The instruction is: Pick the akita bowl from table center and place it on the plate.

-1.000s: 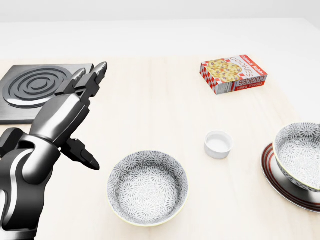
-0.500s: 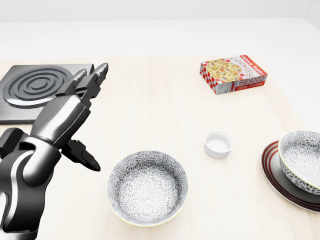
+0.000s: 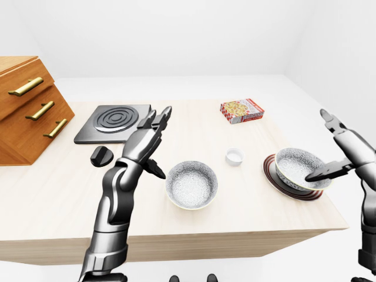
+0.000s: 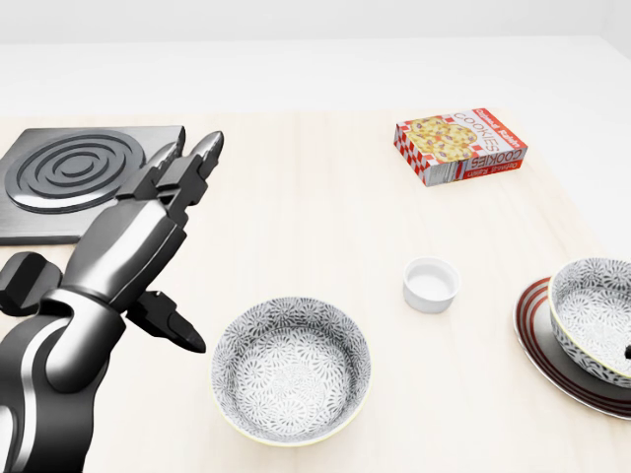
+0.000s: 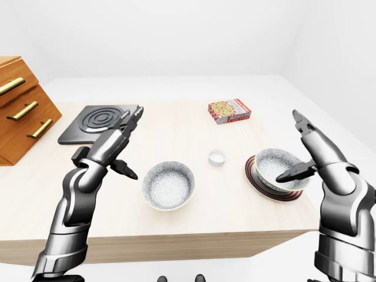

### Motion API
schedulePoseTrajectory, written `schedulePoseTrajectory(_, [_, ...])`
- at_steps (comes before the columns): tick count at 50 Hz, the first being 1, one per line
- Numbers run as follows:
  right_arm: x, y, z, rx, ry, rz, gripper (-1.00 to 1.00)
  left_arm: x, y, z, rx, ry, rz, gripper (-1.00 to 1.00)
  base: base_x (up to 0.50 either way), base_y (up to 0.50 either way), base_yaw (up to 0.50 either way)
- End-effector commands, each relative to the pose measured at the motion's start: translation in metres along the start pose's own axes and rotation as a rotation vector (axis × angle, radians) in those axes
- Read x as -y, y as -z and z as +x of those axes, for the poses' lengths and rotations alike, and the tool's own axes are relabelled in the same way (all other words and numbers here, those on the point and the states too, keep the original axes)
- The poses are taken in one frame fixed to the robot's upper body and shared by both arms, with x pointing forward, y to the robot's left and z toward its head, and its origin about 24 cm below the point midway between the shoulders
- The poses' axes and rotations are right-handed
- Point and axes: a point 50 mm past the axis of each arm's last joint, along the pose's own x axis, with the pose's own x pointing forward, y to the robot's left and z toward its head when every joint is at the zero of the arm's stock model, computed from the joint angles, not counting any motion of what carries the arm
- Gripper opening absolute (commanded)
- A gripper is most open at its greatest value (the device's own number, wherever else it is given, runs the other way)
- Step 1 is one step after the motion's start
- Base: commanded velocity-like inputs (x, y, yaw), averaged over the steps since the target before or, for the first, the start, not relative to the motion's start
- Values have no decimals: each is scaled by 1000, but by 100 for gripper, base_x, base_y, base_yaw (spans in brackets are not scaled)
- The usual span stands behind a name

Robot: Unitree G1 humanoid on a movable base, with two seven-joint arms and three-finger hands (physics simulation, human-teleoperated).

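A grey patterned akita bowl (image 4: 595,313) sits upright on the dark red-striped plate (image 4: 537,347) at the right edge of the head view. My right hand (image 5: 294,150) is open just right of and above that bowl, its thumb over the rim and nothing in its grasp. A second, similar patterned bowl (image 4: 292,370) stands on the table at bottom centre. My left hand (image 4: 182,232) is open above the table left of this bowl, fingers stretched out, touching nothing.
A cookie box (image 4: 459,146) lies at upper right and a small white cup (image 4: 431,284) stands between the two bowls. A black burner plate (image 4: 74,177) and a black knob (image 3: 101,155) are at left, beside a wooden drawer cabinet (image 3: 23,106).
The right-hand bowl came down and settled onto the plate. My left hand drifted slightly right and lower. A tip of my right hand now shows at the head view's right edge.
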Motion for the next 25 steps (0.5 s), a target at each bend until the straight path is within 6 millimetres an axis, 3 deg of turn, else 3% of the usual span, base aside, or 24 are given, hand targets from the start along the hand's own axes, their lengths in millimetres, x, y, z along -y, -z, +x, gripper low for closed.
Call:
schedulePoseTrajectory(1, [5,-100,-44,464,17,-14,100,1,-15,-16,9,-19,-38,100,0,0,0])
schedulePoseTrajectory(7, [-12,-138,-35,670,76,240,100,-4,-16,-16,3,-55,-118,100,0,0,0])
schedulePoseTrajectory(11, [-23,-149,-27,716,98,409,100,-12,-13,-12,2,-99,-178,100,0,0,0])
schedulePoseTrajectory(19, [-41,-149,-25,712,107,658,100,-26,-10,-12,21,-204,-273,100,0,0,0])
schedulePoseTrajectory(25, [-49,-144,-21,677,98,752,100,-31,-9,-11,31,-238,-294,100,0,0,0])
